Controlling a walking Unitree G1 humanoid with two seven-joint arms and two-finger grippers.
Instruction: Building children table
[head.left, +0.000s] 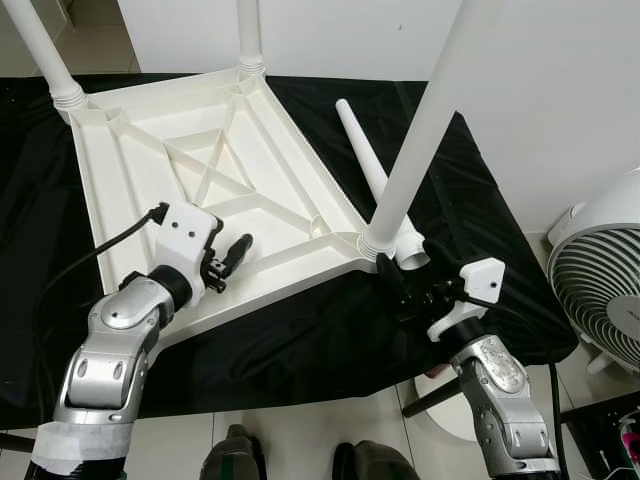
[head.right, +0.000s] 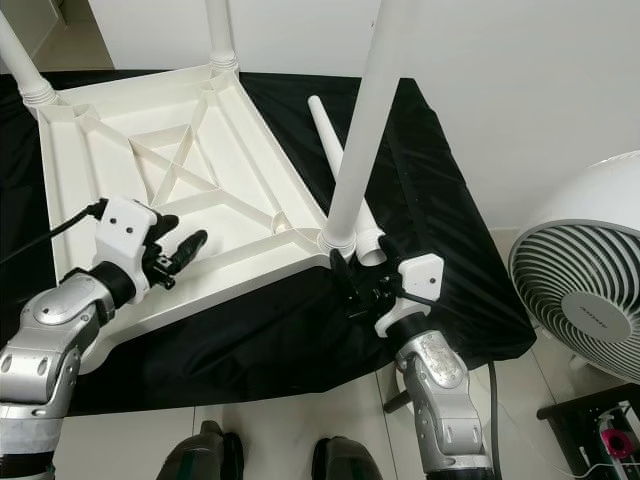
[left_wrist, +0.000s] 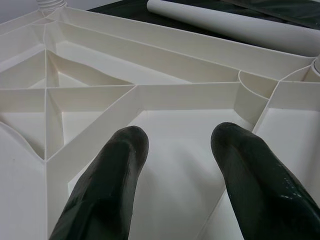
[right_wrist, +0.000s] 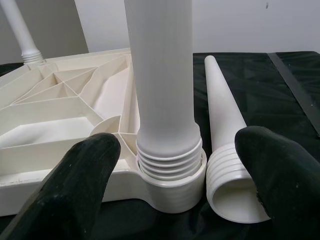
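Note:
A white plastic table top (head.left: 130, 170) lies upside down on a black cloth. Three white legs stand screwed into its corners; the nearest leg (head.left: 425, 120) rises from the front right corner socket (right_wrist: 172, 187). A loose leg (head.left: 365, 155) lies on the cloth beside that corner, its threaded end (right_wrist: 227, 185) towards me. My left gripper (head.left: 232, 255) is open, hovering over the ribbed underside (left_wrist: 165, 95) near the front edge. My right gripper (head.left: 405, 290) is open just in front of the nearest leg's threaded base, with one finger (right_wrist: 85, 170) on each side and nothing held.
The black cloth (head.left: 320, 340) covers the work surface and hangs over its near edge. A white fan (head.left: 600, 280) stands on the floor at the right. A white wall runs behind. My feet (head.left: 235, 460) show on the pale floor below.

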